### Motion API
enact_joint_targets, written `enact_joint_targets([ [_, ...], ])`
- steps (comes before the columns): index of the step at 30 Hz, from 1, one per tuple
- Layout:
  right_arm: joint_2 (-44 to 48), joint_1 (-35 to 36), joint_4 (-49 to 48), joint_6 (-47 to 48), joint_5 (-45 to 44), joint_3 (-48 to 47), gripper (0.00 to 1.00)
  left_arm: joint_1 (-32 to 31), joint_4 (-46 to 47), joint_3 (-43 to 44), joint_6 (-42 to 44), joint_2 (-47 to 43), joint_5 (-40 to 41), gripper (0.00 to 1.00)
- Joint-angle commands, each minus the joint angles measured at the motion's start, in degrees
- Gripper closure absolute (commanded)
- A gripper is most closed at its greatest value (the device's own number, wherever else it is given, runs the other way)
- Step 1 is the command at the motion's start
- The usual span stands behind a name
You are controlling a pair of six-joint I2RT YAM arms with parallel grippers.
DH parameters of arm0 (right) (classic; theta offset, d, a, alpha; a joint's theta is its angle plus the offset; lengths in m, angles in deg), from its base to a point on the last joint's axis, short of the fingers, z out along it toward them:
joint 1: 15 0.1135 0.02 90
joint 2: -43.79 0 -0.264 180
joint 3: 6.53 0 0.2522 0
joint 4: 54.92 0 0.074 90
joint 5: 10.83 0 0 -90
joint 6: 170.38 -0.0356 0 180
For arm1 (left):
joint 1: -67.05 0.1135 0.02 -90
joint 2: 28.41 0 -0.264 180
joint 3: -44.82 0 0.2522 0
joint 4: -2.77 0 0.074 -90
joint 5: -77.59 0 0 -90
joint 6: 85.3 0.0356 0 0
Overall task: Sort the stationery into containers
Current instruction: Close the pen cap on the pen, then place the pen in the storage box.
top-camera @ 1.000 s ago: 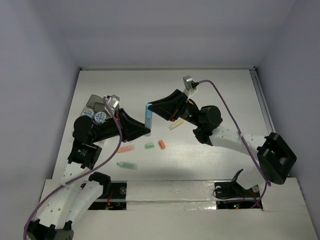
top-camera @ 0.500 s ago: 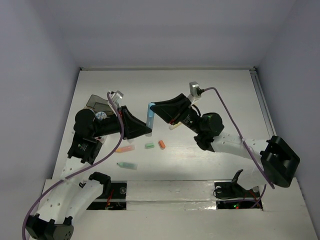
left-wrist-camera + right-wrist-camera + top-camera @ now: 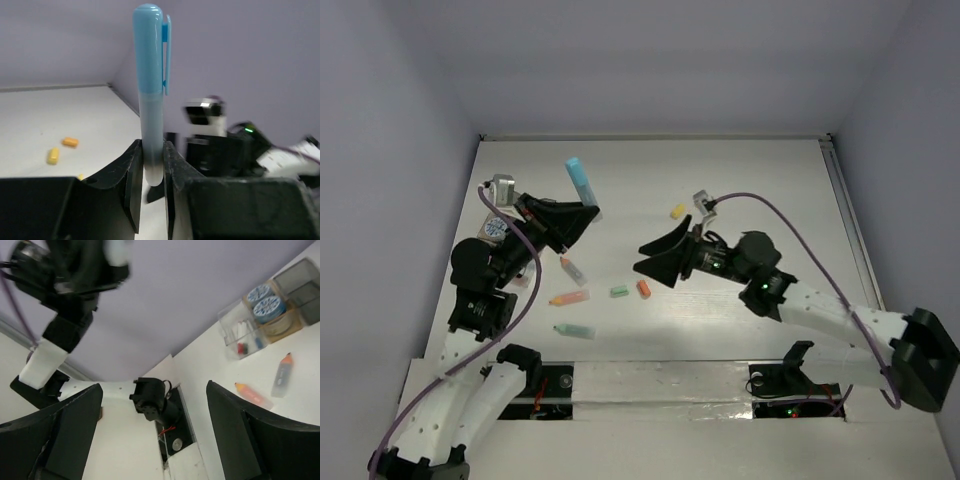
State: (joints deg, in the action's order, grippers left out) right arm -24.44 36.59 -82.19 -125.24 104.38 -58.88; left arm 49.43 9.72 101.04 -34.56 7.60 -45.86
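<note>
From above, the left gripper [image 3: 588, 207] holds a light-blue capped plastic marker [image 3: 579, 175] aloft over the left part of the white table [image 3: 750, 170], near the round blue-and-white pot [image 3: 497, 227]. The right gripper [image 3: 640, 260] hangs spread and empty beside a small orange stub [image 3: 643, 288] and a green block [image 3: 618, 291]. In the left wrist view the jaws are pressed onto the marker's pale translucent lower barrel, with cap and clip standing upright well above the fingers [image 3: 131, 185]. The marker looks light, rigid and smooth, so a pinch this low may let it pivot or slip; a hold nearer mid-barrel would seem steadier. The right wrist view shows its fingers [image 3: 60, 435] wide apart with nothing between. Beyond them a clear rectangular plastic tray [image 3: 237, 335], the pot and a grey square box [image 3: 305, 280] sit side by side.
</note>
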Motion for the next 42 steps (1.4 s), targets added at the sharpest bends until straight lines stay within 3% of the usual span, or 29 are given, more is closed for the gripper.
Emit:
enact_joint_targets([
  [1, 11.33, -1.94, 7.33, 5.03, -2.00, 1.49, 0.09, 0.05, -1.10, -0.98, -1.68, 3.18, 13.65, 1.00],
  [8, 17.16, -3.52, 26.33, 12.78, -10.00, 3.34, 0.07, 2.07, -0.58, 1.92, -9.51, 15.74, 28.34, 1.00],
  [12, 18.65, -3.52, 30.66, 14.89, -12.38, 3.96, 0.06, 7.24, -2.25, 4.56, -12.84, 21.64, 37.04, 1.00],
  [23, 21.11, -4.04, 34.61, 16.12, -11.59, 6.07, 0.06, 20.08, -9.80, 9.04, -14.87, 36.05, 41.45, 1.00],
  [28, 23.75, -4.04, 35.41, 16.30, -10.80, 6.24, 0.06, 20.70, -11.48, 9.05, -15.31, 42.02, 41.54, 1.00],
  [42, 25.95, -4.04, 35.23, 15.15, -7.98, 7.91, 0.06, 20.70, -14.47, 8.96, -19.62, 48.28, 44.79, 0.98],
])
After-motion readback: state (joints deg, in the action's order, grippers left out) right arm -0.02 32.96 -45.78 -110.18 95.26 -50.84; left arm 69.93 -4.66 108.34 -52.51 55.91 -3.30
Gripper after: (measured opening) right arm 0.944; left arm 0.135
